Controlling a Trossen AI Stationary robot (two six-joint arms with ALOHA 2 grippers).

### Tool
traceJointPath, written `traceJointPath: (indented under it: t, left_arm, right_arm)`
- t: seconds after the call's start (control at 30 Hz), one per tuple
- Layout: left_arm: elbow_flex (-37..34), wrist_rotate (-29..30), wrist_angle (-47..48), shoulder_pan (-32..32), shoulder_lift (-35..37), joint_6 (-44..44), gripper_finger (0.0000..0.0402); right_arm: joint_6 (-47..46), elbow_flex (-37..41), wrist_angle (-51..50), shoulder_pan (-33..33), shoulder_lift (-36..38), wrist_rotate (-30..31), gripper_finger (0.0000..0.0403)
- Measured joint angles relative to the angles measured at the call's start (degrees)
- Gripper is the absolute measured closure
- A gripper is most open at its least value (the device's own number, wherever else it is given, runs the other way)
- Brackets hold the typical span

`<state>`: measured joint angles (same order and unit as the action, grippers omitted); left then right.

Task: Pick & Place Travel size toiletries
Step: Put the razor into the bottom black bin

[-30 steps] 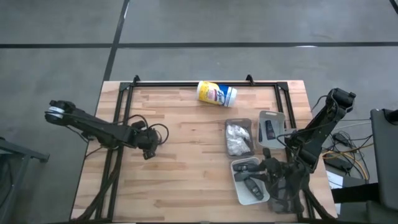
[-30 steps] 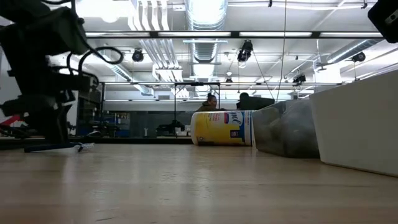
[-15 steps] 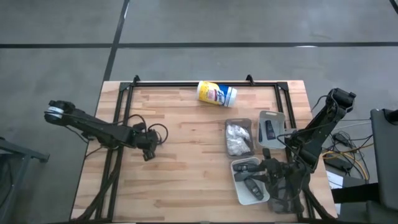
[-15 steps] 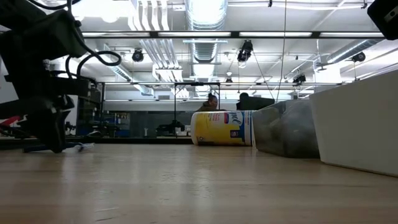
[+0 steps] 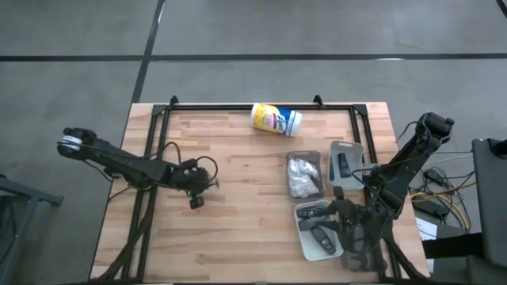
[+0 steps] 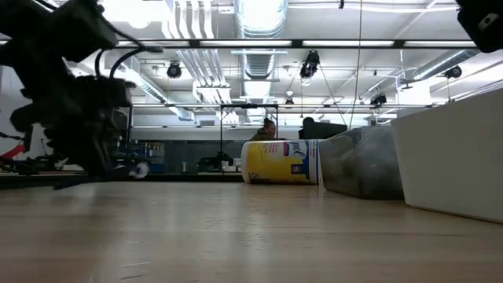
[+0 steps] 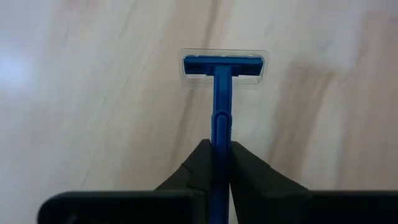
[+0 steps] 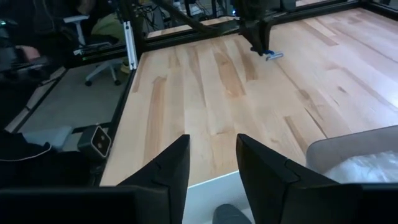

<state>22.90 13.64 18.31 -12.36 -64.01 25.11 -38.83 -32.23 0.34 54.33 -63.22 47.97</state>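
A blue razor (image 7: 222, 87) with a clear cap on its head is held by my left gripper (image 7: 222, 163), which is shut on it over the table's left half (image 5: 196, 201). The right wrist view shows that gripper (image 8: 258, 38) and the razor (image 8: 273, 56) far off. Four clear trays stand at the right: one with white packets (image 5: 303, 175), one with a dark tube (image 5: 344, 162), one with several dark tubes (image 5: 317, 229), one under my right arm. My right gripper (image 8: 212, 167) is open and holds nothing, hanging by the nearest tray (image 5: 341, 222). My left gripper pinches the razor's handle (image 7: 221, 134) between its two fingers, at the end away from the head. The fingers slant down and lie along the handle. The razor sticks out past the fingertips, head (image 6: 138, 168) foremost, lifted a little clear of the wood.
A yellow-and-white canister (image 5: 276, 119) lies on its side at the far edge. A black frame (image 5: 238, 107) runs along the far and side edges. Bare wood spreads between the left gripper and the trays. People sit in the room beyond (image 6: 267, 130).
My left gripper has tipped upward, shifted a little toward the table's right and near edges, and taken hold of the razor. The razor, which lay on the wood, now hangs just above it.
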Motion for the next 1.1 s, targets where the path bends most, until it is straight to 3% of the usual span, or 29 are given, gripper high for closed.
traceJointPath:
  t: [0.17, 0.7, 1.1]
  left_arm:
    - [0.0, -0.9, -9.7, 0.0, 0.0, -5.0, 0.0347]
    - [0.1, -0.8, -30.3, 0.0, -0.5, -15.1, 0.0357]
    - [0.1, -0.7, -54.0, 0.0, -8.8, -21.7, 0.0357]
  right_arm:
    - [0.0, 0.0, 0.0, -1.2, 0.0, 0.1, 0.0264]
    - [0.0, 0.0, 0.0, -5.8, 0.0, 0.2, 0.0221]
    - [0.5, 0.4, 0.0, -10.7, 0.0, 0.1, 0.0206]
